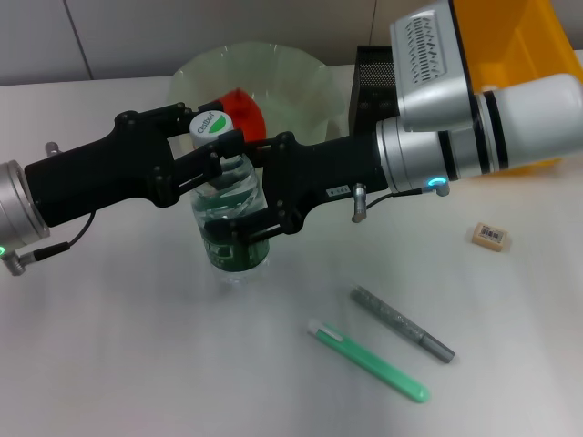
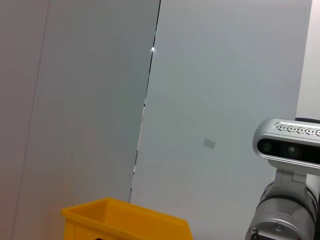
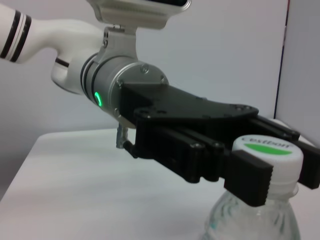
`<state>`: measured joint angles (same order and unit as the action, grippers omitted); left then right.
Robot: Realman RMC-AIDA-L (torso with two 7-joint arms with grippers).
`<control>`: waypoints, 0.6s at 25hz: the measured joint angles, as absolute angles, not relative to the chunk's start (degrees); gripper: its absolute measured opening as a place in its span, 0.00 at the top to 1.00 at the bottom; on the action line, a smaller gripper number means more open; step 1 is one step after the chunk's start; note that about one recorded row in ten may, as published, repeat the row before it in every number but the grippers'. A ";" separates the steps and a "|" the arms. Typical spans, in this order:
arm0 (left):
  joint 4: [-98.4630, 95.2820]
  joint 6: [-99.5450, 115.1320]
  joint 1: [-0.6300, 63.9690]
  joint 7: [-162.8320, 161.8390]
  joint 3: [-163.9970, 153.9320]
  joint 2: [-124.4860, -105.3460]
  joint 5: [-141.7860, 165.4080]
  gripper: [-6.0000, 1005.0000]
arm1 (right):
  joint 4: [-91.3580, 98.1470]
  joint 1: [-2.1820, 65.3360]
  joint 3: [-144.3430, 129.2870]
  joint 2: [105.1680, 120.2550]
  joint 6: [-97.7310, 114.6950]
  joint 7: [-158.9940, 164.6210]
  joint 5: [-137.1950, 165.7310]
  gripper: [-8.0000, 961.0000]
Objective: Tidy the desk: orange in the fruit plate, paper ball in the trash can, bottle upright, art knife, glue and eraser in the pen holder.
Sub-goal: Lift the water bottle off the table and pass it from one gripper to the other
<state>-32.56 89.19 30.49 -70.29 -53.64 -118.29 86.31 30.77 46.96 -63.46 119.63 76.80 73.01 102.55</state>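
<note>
The bottle (image 1: 233, 211) stands upright on the table in front of the fruit plate (image 1: 301, 82). My left gripper (image 1: 209, 138) reaches in from the left and is shut on its white-and-green cap. The right wrist view shows the left gripper's fingers (image 3: 248, 176) against that cap (image 3: 265, 150). My right gripper (image 1: 230, 198) reaches in from the right, fingers closed on the bottle's body. The orange (image 1: 244, 109) lies in the fruit plate. The eraser (image 1: 490, 236), a green glue stick (image 1: 369, 361) and a grey art knife (image 1: 403, 324) lie on the table. The paper ball is out of view.
The black mesh pen holder (image 1: 372, 84) stands behind my right arm, with the yellow trash can (image 1: 524, 64) at the back right. The trash can also shows in the left wrist view (image 2: 125, 221), beside the right arm's wrist camera (image 2: 290, 145).
</note>
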 joint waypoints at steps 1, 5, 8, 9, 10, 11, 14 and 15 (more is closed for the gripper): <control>-32.56 89.18 30.57 -70.39 -53.65 -118.29 86.31 0.55 | 31.00 46.82 -63.46 119.63 76.86 73.01 102.36 0.17; -32.56 89.18 30.71 -70.50 -53.67 -118.29 86.38 0.56 | 31.10 46.74 -63.46 119.55 76.98 73.07 102.09 0.17; -32.55 89.18 30.71 -70.58 -53.69 -118.29 86.42 0.56 | 31.20 46.74 -63.46 119.54 77.00 73.11 102.06 0.17; -32.55 89.18 30.71 -70.60 -53.69 -118.29 86.44 0.56 | 31.33 46.72 -63.46 119.53 77.01 73.12 102.01 0.17; -32.54 89.18 30.70 -70.61 -53.70 -118.28 86.48 0.56 | 31.49 46.66 -63.46 119.53 77.03 73.12 101.96 0.17; -32.53 89.17 30.68 -70.62 -53.70 -118.26 86.53 0.56 | 31.70 46.56 -63.46 119.54 77.07 73.13 101.89 0.17; -32.51 89.17 30.63 -70.64 -53.71 -118.24 86.69 0.56 | 32.50 46.10 -63.42 119.57 77.18 73.14 101.38 0.17; -32.51 89.17 30.61 -70.64 -53.71 -118.24 86.74 0.56 | 32.65 46.01 -63.38 119.57 77.23 73.16 101.17 0.17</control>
